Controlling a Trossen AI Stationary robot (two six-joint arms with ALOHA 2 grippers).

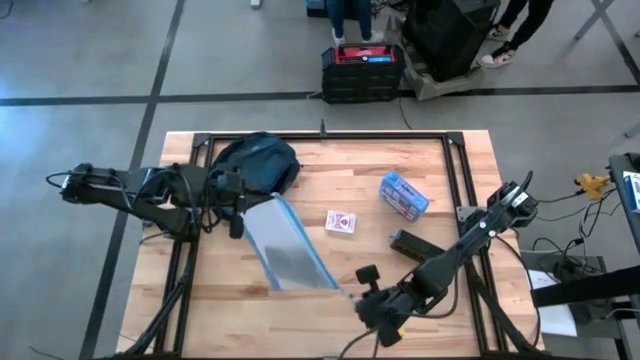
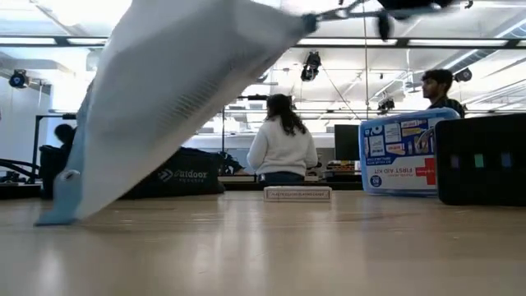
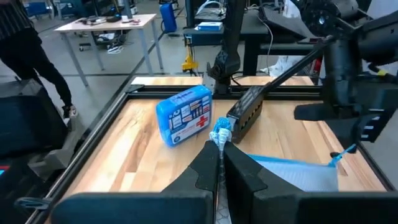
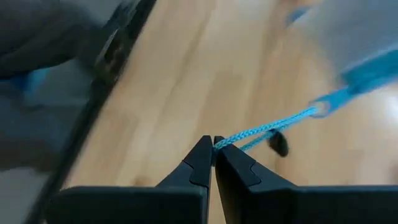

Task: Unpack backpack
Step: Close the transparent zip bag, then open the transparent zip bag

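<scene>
On the wooden table, a clear bag is stretched between the left gripper, clenched on its corner, and the right gripper, clamped on its blue cord, near the backpack; unpacking seems underway, and setting the bag down is called for next.

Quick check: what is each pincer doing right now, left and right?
Left pincer: shut on a blue corner of the clear zip bag.
Right pincer: shut on the bag's blue cord.

The backpack lies at the table's far-left, zip bag beside it.

Wooden table: backpack, 3 boxes.
</scene>
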